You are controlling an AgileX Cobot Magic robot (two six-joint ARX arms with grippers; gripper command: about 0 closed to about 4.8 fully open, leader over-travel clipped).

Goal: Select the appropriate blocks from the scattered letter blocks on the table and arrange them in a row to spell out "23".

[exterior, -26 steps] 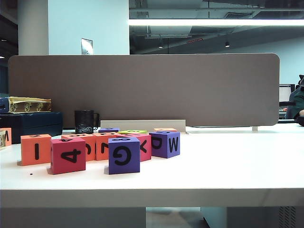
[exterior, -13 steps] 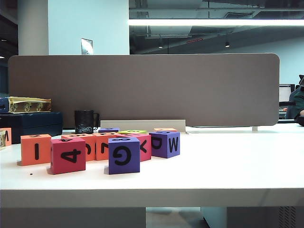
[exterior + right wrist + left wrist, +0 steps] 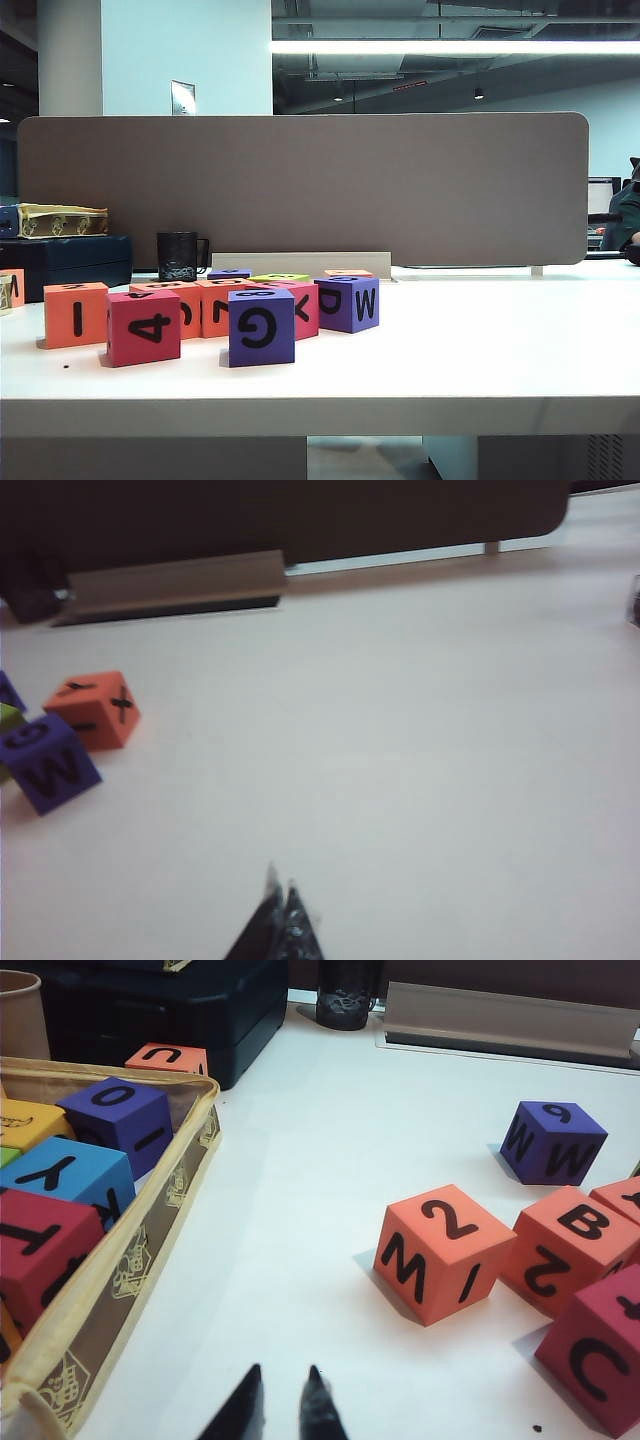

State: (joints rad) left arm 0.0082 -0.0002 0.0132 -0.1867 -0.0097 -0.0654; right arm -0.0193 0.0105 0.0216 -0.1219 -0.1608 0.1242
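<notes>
The scattered letter blocks stand in a cluster at the left of the table (image 3: 480,350). The orange cube (image 3: 440,1252) shows 2 on top, with M and I on its sides; it is the second cube (image 3: 75,315) from the left in the exterior view. Only the top of the lime-green cube (image 3: 280,277) shows, behind the others, and only a sliver of it (image 3: 6,720) in the right wrist view. My left gripper (image 3: 283,1370) hovers over bare table short of the orange cube, jaws a narrow gap apart and empty. My right gripper (image 3: 281,877) is shut and empty, far from the blocks.
A red cube marked 4 (image 3: 143,328) and a purple G cube (image 3: 261,327) stand in front, a purple W cube (image 3: 348,303) to their right. A fabric box (image 3: 150,1230) holds more cubes. A black mug (image 3: 178,256), a dark case (image 3: 65,262) and a grey partition (image 3: 300,190) line the back.
</notes>
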